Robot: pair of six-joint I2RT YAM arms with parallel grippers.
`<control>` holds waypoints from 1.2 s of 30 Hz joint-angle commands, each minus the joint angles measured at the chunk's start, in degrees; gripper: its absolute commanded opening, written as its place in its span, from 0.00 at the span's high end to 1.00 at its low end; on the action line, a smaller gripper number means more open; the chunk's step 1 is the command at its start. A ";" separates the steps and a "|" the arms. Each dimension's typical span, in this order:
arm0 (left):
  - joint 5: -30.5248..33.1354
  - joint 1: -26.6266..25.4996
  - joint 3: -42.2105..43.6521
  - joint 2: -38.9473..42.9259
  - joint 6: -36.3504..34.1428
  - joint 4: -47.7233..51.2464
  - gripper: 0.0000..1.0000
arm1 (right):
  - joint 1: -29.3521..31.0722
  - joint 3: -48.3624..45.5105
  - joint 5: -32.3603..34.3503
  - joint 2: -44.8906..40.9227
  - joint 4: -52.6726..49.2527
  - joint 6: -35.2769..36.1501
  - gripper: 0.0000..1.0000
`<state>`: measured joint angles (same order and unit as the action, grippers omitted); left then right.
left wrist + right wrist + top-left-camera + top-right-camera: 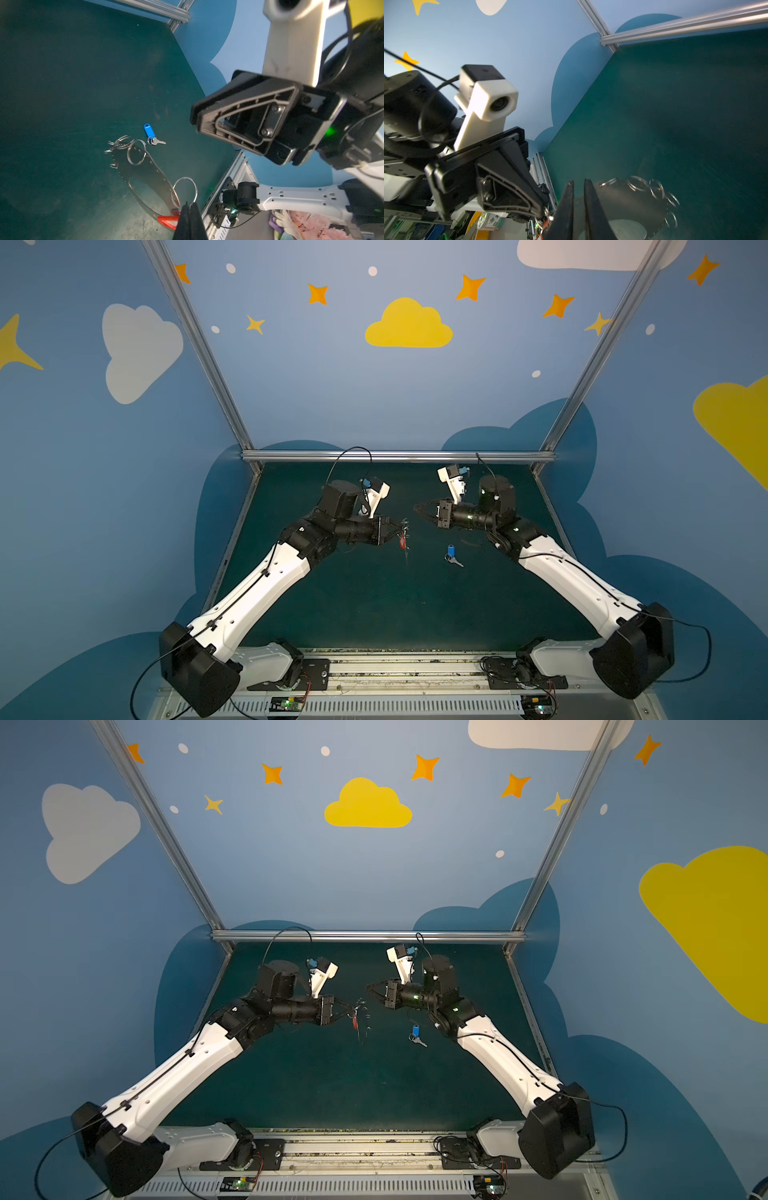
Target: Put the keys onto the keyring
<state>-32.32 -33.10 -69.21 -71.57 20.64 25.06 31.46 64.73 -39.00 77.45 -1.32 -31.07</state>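
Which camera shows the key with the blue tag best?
The left wrist view: the blue-tagged key lies in the open on the green table, its tag, little ring and silver blade all clear. In both top views it is only a tiny blue and silver speck. The right wrist view does not show it.

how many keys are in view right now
2. The blue-tagged key lies on the table, untouched. The red-tagged key hangs beside the keyring that the left gripper holds up; only its tag shows clearly.
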 commanded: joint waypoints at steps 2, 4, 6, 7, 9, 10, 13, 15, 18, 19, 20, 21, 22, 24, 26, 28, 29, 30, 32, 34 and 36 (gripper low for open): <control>4.57 -1.29 -0.49 1.56 -4.69 -0.31 0.96 | 0.39 3.29 -7.75 3.68 -6.23 0.81 0.93; 6.51 -1.57 0.45 2.36 -4.27 -1.83 0.96 | 1.37 3.41 -8.61 4.28 -7.54 1.70 0.95; 8.20 -1.91 1.63 2.96 -3.63 -3.41 0.96 | 2.46 2.80 -9.50 4.12 -8.14 2.48 0.95; 8.65 -1.97 2.01 3.18 -3.35 -3.96 0.96 | 2.92 2.56 -9.71 3.95 -8.52 2.84 0.96; 9.41 -2.10 2.77 3.52 -2.86 -5.26 0.96 | 4.19 1.94 -10.16 3.52 -9.32 3.74 0.96; 9.68 -2.14 3.05 3.54 -2.67 -5.77 0.96 | 4.75 1.64 -9.77 3.10 -9.68 4.30 0.96; 10.10 -2.23 4.03 3.85 -2.01 -7.42 0.96 | 6.76 1.45 -8.15 1.83 -11.90 7.10 0.96; 10.74 -2.23 4.98 4.57 -1.12 -9.05 0.96 | 7.85 1.62 -7.09 1.63 -13.78 8.92 0.97; 12.23 -2.23 6.06 5.58 -0.28 -10.26 0.96 | 8.77 0.78 -5.68 1.07 -14.39 10.09 0.98; 12.53 -2.23 6.33 5.85 0.23 -10.65 0.96 | 8.83 0.54 -5.48 0.88 -14.19 10.06 0.98; 12.20 -2.21 6.75 6.04 0.44 -11.29 0.96 | 9.06 0.25 -5.30 0.57 -13.89 10.06 0.98; 11.81 -2.18 7.10 6.26 0.84 -11.89 0.96 | 9.40 0.05 -5.27 0.23 -13.57 10.27 0.98; 11.42 -2.22 7.47 6.39 1.42 -12.60 0.96 | 9.71 -0.17 -4.79 -0.05 -13.19 10.24 0.97; 10.40 -2.22 8.65 6.69 2.73 -14.78 0.96 | 10.37 -0.35 -4.11 -0.38 -12.38 9.96 0.97; 9.42 -2.23 9.80 7.06 4.01 -17.09 0.96 | 10.90 -0.28 -3.05 -0.37 -12.29 9.93 0.95; 9.23 -2.23 10.60 7.26 5.10 -18.38 0.96 | 10.85 -0.98 -2.90 -0.75 -11.42 9.48 0.94; 9.03 -2.17 11.25 7.53 5.55 -19.29 0.96 | 10.75 -1.57 -2.80 -1.12 -10.64 9.15 0.94; 9.05 -2.21 12.03 7.99 6.37 -20.49 0.96 | 10.70 -2.25 -2.43 -1.61 -9.79 8.52 0.94; 8.80 -2.18 13.90 8.96 7.64 -23.23 0.96 | 10.23 -3.08 -1.51 -2.51 -9.65 8.48 0.93; 9.08 -2.12 15.06 9.52 8.63 -24.73 0.96 | 9.12 -4.39 -0.83 -4.33 -8.98 8.31 0.92; 8.76 -2.07 15.79 10.02 9.33 -25.95 0.96 | 7.39 -6.55 0.09 -7.22 -6.51 6.49 0.92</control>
<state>-22.65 -35.38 -53.60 -63.22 27.83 5.32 40.75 59.92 -40.84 74.32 -11.62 -22.96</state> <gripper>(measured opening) 0.048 0.083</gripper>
